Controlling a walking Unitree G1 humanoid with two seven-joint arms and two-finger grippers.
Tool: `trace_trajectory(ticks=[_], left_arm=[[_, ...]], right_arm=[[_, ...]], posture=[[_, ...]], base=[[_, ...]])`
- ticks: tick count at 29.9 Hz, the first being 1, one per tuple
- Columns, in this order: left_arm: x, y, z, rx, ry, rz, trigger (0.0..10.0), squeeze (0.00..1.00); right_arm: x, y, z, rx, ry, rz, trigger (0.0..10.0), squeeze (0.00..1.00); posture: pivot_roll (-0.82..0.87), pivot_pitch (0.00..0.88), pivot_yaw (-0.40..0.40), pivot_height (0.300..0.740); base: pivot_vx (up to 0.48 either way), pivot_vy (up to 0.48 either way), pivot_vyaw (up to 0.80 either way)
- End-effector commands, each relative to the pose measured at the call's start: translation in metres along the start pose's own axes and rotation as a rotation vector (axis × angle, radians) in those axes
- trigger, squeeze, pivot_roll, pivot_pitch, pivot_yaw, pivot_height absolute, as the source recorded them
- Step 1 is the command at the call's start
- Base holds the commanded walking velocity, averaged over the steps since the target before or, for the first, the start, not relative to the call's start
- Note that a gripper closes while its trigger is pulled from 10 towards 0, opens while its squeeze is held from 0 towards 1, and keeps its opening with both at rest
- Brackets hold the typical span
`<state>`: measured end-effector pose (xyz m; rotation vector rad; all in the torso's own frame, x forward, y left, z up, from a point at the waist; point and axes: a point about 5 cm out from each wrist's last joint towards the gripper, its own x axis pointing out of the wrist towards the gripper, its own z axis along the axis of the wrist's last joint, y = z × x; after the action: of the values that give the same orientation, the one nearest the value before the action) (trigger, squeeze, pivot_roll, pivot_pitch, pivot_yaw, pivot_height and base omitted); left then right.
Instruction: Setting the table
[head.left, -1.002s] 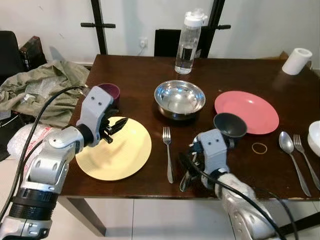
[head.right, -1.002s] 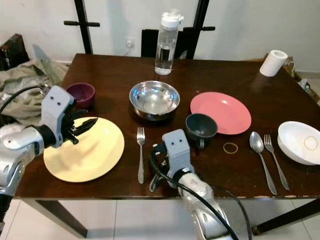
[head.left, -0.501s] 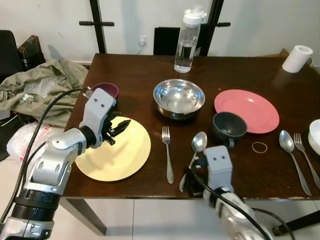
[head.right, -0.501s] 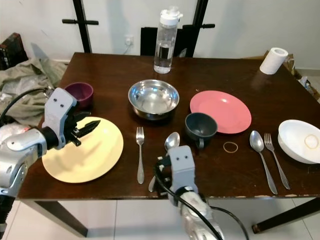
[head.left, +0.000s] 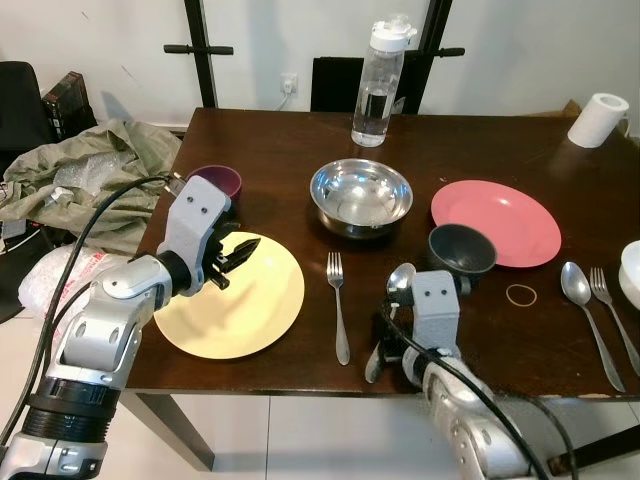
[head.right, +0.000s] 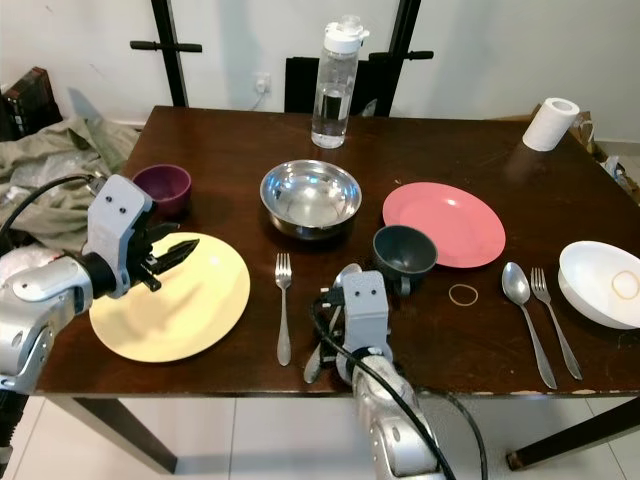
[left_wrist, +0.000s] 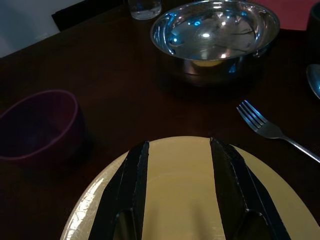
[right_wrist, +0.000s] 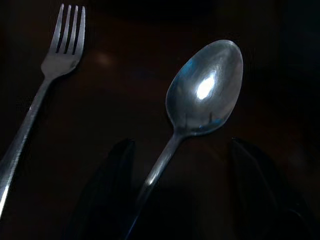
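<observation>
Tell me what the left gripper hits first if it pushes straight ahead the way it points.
Probably the steel bowl: the left gripper, fingers open over the yellow plate, aims at it across bare table. The fork lies just off that line; depth is unclear.

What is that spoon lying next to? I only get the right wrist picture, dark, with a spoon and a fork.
Observer: The spoon lies right of the fork, by a yellow plate.
Operator: Is it being held?
Observer: No; the right gripper has its jaws open astride the handle.
Operator: What is past the spoon?
Observer: A dark cup, beside a pink plate.
Operator: And the other arm?
Observer: The left gripper hovers open over the yellow plate.
</observation>
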<state>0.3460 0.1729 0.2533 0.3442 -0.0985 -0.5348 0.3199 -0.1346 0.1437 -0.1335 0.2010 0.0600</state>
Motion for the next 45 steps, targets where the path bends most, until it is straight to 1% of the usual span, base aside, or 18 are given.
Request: trace_trajectory(ticks=[1, 2, 3, 9, 16, 19, 23, 24, 26, 28, 29, 30, 32, 35, 36, 37, 41, 45], left_arm=[[-0.003, -0.001, -0.004, -0.008, 0.014, 0.001, 10.0, 0.00], [-0.003, -0.001, -0.004, -0.008, 0.015, 0.003, 10.0, 0.00], [-0.003, -0.001, -0.004, -0.009, 0.014, 0.006, 10.0, 0.00], [-0.004, 0.000, -0.005, -0.011, 0.014, 0.017, 10.0, 0.00], [-0.006, 0.001, -0.006, -0.013, 0.017, 0.026, 10.0, 0.00], [-0.005, 0.000, -0.005, -0.015, 0.017, 0.030, 10.0, 0.00], [-0.003, -0.002, -0.007, -0.023, 0.019, 0.033, 10.0, 0.00], [-0.003, -0.002, -0.007, -0.023, 0.019, 0.033, 10.0, 0.00], [-0.002, -0.006, -0.009, -0.031, 0.021, 0.033, 10.0, 0.00], [-0.002, -0.006, -0.009, -0.031, 0.021, 0.033, 10.0, 0.00], [0.000, -0.009, -0.011, -0.040, 0.022, 0.031, 10.0, 0.00], [0.001, -0.011, -0.011, -0.045, 0.023, 0.029, 10.0, 0.00], [0.001, -0.011, -0.011, -0.045, 0.023, 0.029, 10.0, 0.00], [0.004, -0.015, -0.011, -0.051, 0.020, 0.021, 10.0, 0.00], [0.005, -0.016, -0.011, -0.054, 0.017, 0.019, 10.0, 0.00], [0.007, -0.018, -0.010, -0.059, 0.013, 0.020, 10.0, 0.00], [0.009, -0.020, -0.008, -0.068, 0.002, 0.026, 10.0, 0.00], [0.010, -0.019, -0.007, -0.072, -0.004, 0.041, 10.0, 0.00]], right_arm=[[-0.001, 0.000, -0.047, -0.043, 0.210, -0.008, 10.0, 0.00], [0.001, 0.001, -0.052, -0.047, 0.229, 0.001, 4.5, 0.00], [0.002, 0.003, -0.057, -0.047, 0.249, 0.012, 0.0, 0.00], [0.004, 0.003, -0.064, -0.024, 0.280, 0.033, 0.0, 0.00], [0.004, -0.005, -0.067, -0.012, 0.289, 0.035, 0.0, 0.00], [0.001, -0.014, -0.067, -0.004, 0.287, 0.041, 0.0, 0.00], [-0.003, -0.016, -0.050, 0.077, 0.170, 0.091, 0.0, 0.00], [-0.003, -0.016, -0.050, 0.077, 0.170, 0.091, 0.0, 0.00], [-0.009, -0.016, -0.032, 0.136, 0.075, 0.119, 0.0, 0.00], [-0.009, -0.016, -0.032, 0.136, 0.075, 0.119, 0.0, 0.00], [-0.017, -0.016, -0.012, 0.195, -0.029, 0.139, 0.0, 0.00], [-0.020, -0.017, -0.004, 0.216, -0.071, 0.143, 0.0, 0.00], [-0.020, -0.017, -0.004, 0.216, -0.071, 0.143, 0.0, 0.00], [-0.027, -0.017, 0.012, 0.246, -0.160, 0.160, 0.0, 0.00], [-0.031, -0.016, 0.021, 0.266, -0.211, 0.179, 2.7, 0.00], [-0.036, -0.016, 0.029, 0.281, -0.256, 0.192, 10.0, 0.00], [-0.043, -0.015, 0.038, 0.299, -0.318, 0.214, 10.0, 0.00], [-0.045, -0.015, 0.040, 0.308, -0.335, 0.213, 10.0, 0.00]], posture=[[0.10, 0.204, 0.056, 0.740], [0.11, 0.199, 0.051, 0.740], [0.11, 0.199, 0.051, 0.740], [0.11, 0.198, 0.045, 0.740], [0.11, 0.198, 0.045, 0.740], [0.11, 0.205, 0.042, 0.740], [0.11, 0.207, 0.045, 0.740], [0.11, 0.207, 0.045, 0.740], [0.10, 0.207, 0.050, 0.740], [0.10, 0.207, 0.050, 0.740], [0.09, 0.207, 0.060, 0.740], [0.09, 0.207, 0.061, 0.740], [0.09, 0.207, 0.061, 0.740], [0.08, 0.205, 0.065, 0.740], [0.08, 0.204, 0.068, 0.740], [0.08, 0.202, 0.073, 0.740], [0.07, 0.201, 0.076, 0.740], [0.06, 0.198, 0.080, 0.740]], base=[[0.000, 0.000, 0.00], [0.000, 0.000, 0.00], [0.000, 0.000, 0.00], [0.000, 0.000, 0.00], [0.000, 0.000, 0.00], [0.000, 0.000, 0.00], [0.000, 0.000, 0.00], [0.000, 0.000, 0.00], [0.000, 0.000, 0.00], [0.000, 0.000, 0.00], [0.000, 0.000, 0.00], [0.000, 0.000, 0.00], [0.000, 0.000, 0.00], [0.000, 0.000, 0.00], [0.000, 0.000, 0.00], [0.000, 0.000, 0.00], [0.000, 0.000, 0.00], [0.000, 0.000, 0.00]])
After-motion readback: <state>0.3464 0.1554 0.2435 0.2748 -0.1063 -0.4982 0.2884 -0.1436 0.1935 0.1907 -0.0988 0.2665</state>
